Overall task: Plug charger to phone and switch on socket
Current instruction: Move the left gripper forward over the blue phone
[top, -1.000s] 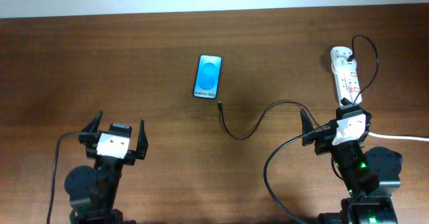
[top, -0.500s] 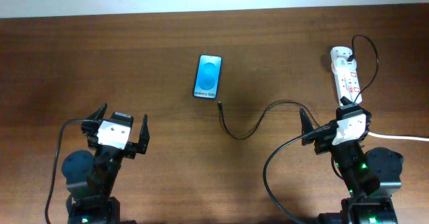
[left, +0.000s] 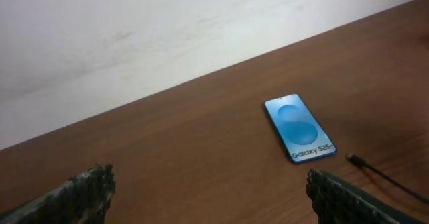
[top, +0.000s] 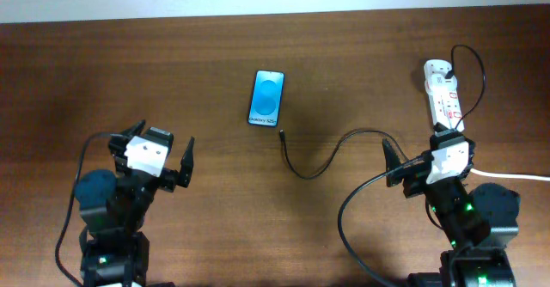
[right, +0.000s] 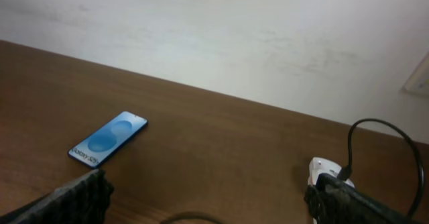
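One slim dark-framed smartphone point(top: 266, 98) with a lit blue screen is lying flat on the dark brown wooden table point(top: 172, 55). One thin black charger cable point(top: 322, 161) is curving across the wood. Its small free plug point(top: 282, 134) is resting just beside the phone's near end, apart from it. One white elongated power strip point(top: 445, 98) is lying at the right. Two grippers are hovering over the near side. The left gripper point(top: 155, 141) is spreading its fingers wide, holding nothing. The right gripper point(top: 423, 151) is likewise spread and empty, just at the strip's near end.
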Controlling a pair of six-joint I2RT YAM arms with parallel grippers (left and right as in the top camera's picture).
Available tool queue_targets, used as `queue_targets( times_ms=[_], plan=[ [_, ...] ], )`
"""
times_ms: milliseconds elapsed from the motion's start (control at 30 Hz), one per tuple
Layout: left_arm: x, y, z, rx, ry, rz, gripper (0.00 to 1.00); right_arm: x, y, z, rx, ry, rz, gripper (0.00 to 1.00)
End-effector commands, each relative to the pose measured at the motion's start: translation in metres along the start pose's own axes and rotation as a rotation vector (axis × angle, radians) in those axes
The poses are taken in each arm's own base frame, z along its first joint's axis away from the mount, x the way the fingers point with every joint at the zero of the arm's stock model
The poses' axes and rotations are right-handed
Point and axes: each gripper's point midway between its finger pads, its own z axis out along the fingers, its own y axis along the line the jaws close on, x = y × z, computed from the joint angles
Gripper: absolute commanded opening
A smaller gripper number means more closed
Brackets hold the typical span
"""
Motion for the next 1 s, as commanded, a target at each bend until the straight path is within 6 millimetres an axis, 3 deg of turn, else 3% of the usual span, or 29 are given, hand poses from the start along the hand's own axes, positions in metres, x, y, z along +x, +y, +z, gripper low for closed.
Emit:
queue_targets(
  times_ms=[0,400,800,967],
  plan=[
    [-0.018,0.0,0.003,0.043,-0.028,-0.01,0.99,-0.017,-0.002,0.002,-0.009,0.002,0.01,0.98],
    [-0.021,0.005,0.021,0.114,0.118,-0.083,0.99,-0.032,-0.005,0.019,-0.06,0.157,0.058,0.98],
    [-0.038,0.015,0.043,0.217,0.316,-0.19,0.99,-0.033,-0.007,0.042,-0.11,0.293,0.105,0.98],
    [-0.05,0.016,0.061,0.293,0.396,-0.243,0.99,-0.037,-0.009,0.045,-0.128,0.372,0.093,0.98]
  ],
)
